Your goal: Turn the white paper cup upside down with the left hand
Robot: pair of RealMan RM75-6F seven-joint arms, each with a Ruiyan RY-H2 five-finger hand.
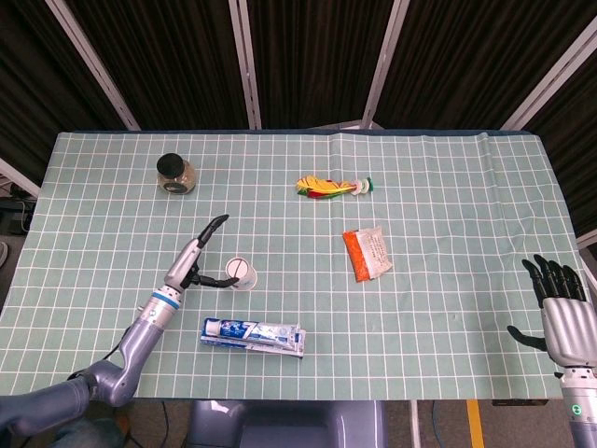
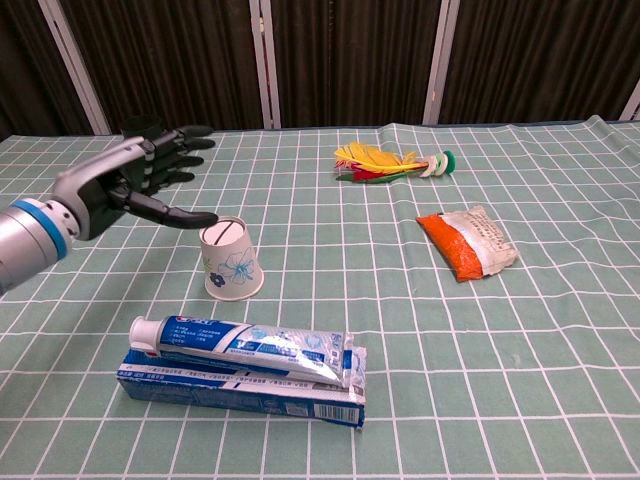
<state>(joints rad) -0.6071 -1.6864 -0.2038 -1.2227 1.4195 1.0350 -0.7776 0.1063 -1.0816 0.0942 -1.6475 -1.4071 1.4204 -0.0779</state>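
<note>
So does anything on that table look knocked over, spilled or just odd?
Only the white paper cup stands out: it sits upside down, base up and rim on the checked cloth, beside the open left hand. Nothing looks spilled or damaged.

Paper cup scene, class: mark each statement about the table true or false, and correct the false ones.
1. The paper cup stands upside down. True.
2. The left hand grips the cup. False: its fingers are spread and off the cup.
3. The toothpaste tube lies on its box. True.
4. The orange packet lies left of the cup. False: it lies to the right.
5. The right hand holds the jar. False: it is empty.
</note>
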